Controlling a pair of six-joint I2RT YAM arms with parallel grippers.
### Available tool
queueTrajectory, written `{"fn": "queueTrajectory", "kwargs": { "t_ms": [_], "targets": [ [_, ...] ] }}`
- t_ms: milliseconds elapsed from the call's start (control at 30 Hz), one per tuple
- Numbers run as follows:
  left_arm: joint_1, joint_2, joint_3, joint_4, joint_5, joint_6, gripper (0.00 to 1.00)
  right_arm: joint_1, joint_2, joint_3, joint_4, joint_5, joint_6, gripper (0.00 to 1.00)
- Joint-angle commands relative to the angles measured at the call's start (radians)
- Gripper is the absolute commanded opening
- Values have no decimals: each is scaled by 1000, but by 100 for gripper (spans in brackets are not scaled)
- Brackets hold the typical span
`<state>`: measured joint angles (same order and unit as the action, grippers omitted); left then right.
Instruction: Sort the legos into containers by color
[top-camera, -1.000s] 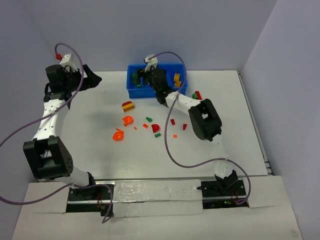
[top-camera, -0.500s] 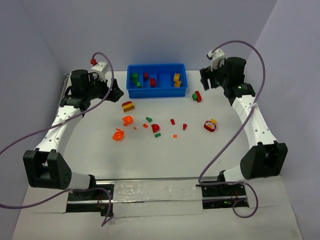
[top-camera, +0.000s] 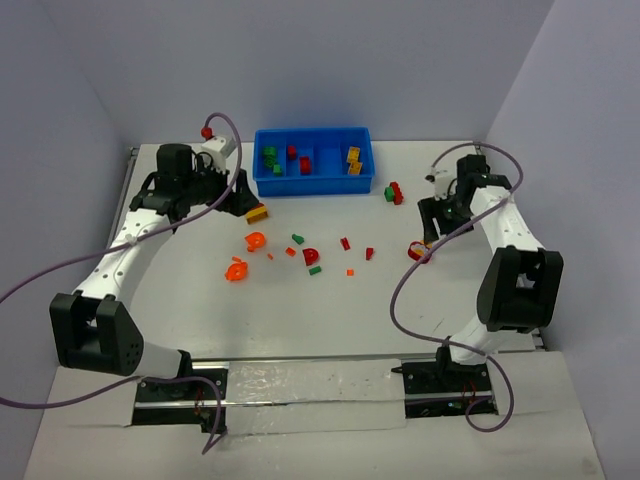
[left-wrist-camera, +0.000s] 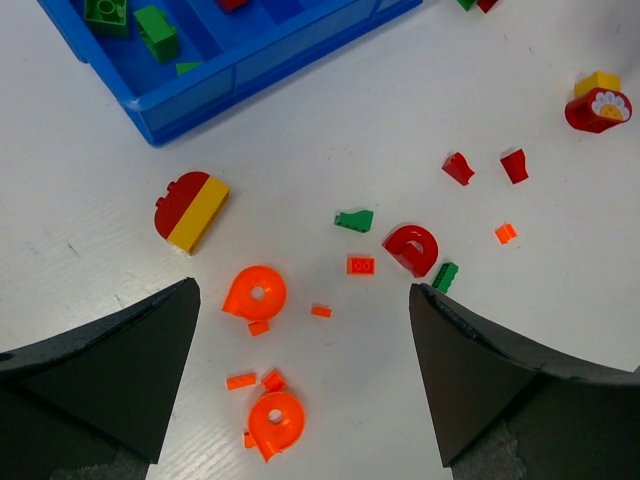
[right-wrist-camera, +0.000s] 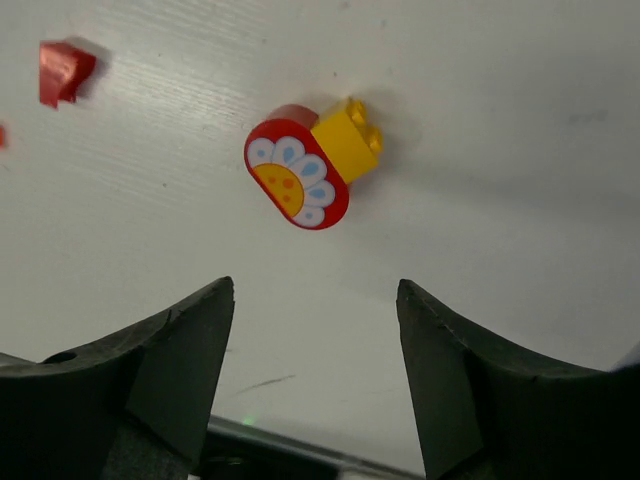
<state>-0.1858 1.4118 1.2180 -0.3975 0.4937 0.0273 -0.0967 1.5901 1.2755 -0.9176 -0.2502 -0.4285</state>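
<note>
1. No text, number, brand or label was legible in any view.
2. The only printed mark was a daisy pattern on the oval face of a red piece (right-wrist-camera: 296, 173). It had white petals with blue spots around an orange centre and carried no lettering.
3. Any marks on the studs of the pieces were too small to read.

Our left gripper (left-wrist-camera: 302, 290) gapes wide and empty toward the table's (top-camera: 300, 320) far edge — our right gripper (right-wrist-camera: 313, 285) hangs parted, empty, near its right edge.
</note>
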Motion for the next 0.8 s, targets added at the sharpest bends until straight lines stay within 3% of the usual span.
{"fn": "queueTrajectory", "kwargs": {
  "t_ms": [0, 33, 200, 500, 767],
  "targets": [
    [-7, -50, -20, 41, -34, -62, 96, -32, 14, 20, -53, 24, 361, 77],
    [-7, -50, -26, 49, -37, -70, 96, -32, 50, 15, -47, 65, 509, 77],
    [-7, -56, -35, 55, -53, -79, 96, -40, 159, 66, -61, 104, 750, 82],
    [-7, -70, -83, 83, -76, -93, 97, -64, 295, 169, 6, 167, 861, 81],
    [-7, -35, -77, 86, -78, -105, 97, -72, 352, 186, 26, 187, 860, 75]
  ]
}}
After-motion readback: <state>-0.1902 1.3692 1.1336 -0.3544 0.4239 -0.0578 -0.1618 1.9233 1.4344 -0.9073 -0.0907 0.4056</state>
